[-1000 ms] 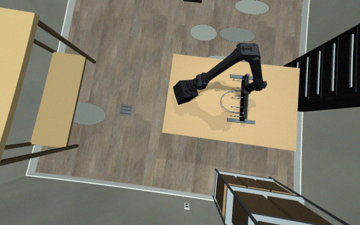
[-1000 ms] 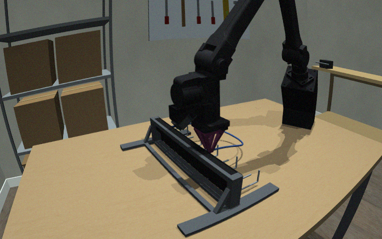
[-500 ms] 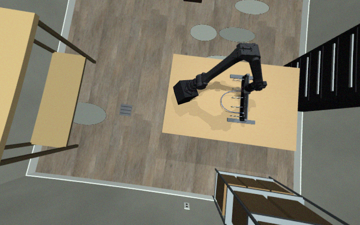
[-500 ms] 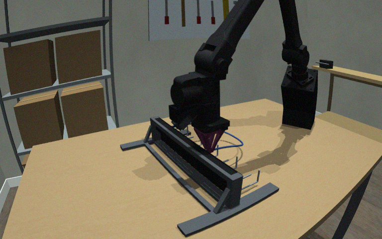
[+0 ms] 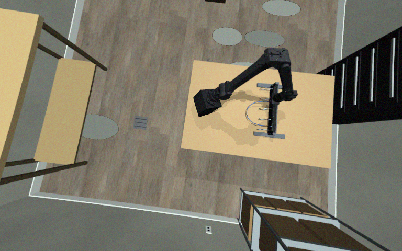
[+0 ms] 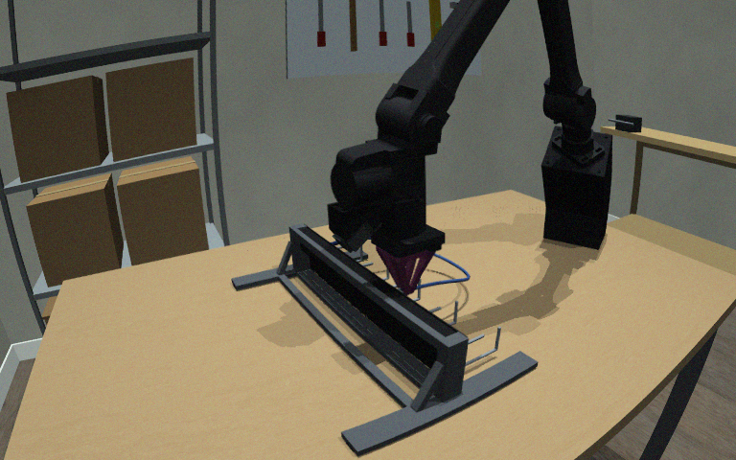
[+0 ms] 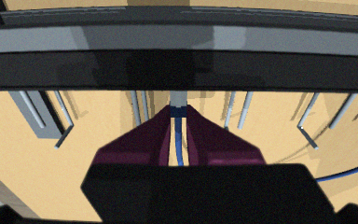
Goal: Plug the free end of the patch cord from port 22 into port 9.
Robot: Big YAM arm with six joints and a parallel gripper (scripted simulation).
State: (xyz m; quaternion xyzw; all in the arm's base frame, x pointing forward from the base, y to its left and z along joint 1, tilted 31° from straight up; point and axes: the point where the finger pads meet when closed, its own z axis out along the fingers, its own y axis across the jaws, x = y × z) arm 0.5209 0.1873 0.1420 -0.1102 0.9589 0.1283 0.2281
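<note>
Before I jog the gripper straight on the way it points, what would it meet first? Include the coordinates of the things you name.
Probably the tabletop (image 5: 308, 133) (image 6: 190, 352) (image 7: 103, 117): the gripper (image 5: 273, 101) (image 6: 409, 290) (image 7: 178, 111) points down behind the rack (image 5: 274, 118) (image 6: 374, 289) (image 7: 261, 70), though the remaining gap is unclear.

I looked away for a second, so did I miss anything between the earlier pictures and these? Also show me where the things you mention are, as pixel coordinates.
No visible change. The black robot arm (image 5: 252, 73) (image 6: 461, 59), the dark grey metal rack (image 5: 269, 135) (image 6: 403, 412) (image 7: 47, 39) and the thin blue cord (image 5: 246, 113) (image 6: 468, 273) (image 7: 337, 177) stayed put, the maroon-fingered gripper (image 6: 410, 289) (image 7: 178, 111) staying shut on the cord's plug.
</note>
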